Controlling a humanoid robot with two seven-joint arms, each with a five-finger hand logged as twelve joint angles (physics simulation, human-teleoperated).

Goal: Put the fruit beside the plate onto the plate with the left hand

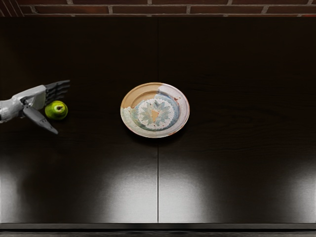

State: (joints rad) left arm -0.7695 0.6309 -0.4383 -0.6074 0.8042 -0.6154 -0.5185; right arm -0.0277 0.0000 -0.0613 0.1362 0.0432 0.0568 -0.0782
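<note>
A small green apple [57, 110] sits on the dark table at the far left, well to the left of the plate. The patterned ceramic plate [174, 96] lies near the table's middle with nothing on it. My left hand [52, 106] reaches in from the left edge and brackets the apple: its fingers [58, 88] stretch out just behind the fruit and the thumb [40, 121] points forward in front of it. The hand is open, and the fingers are not closed on the apple. The right arm does not appear in the head view.
A dark, glossy table [237, 163] fills the view, with a seam down its middle. A brick wall [158, 7] runs along the far edge.
</note>
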